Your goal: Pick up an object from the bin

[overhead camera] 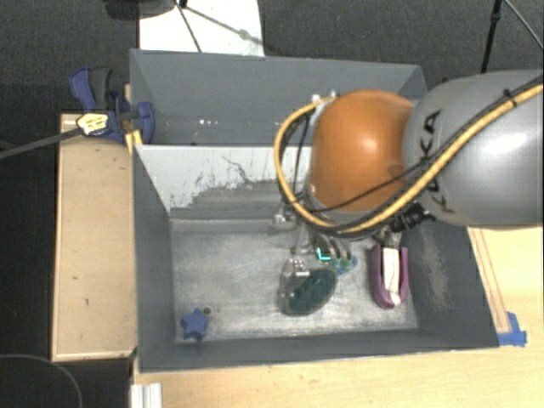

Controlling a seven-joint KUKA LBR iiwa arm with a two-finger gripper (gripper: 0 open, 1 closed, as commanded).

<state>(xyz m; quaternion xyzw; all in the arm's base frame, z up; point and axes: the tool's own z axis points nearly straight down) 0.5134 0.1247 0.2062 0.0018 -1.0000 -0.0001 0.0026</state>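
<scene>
Dark green oval [309, 295] under gripper [299, 270], grip unclear, purple object [388, 275] beside, blue piece [195, 323] apart

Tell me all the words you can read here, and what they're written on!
"KUKA": on the grey robot arm, letters turned sideways, with a cable crossing them.
No text can be read on the things in the bin.
</scene>
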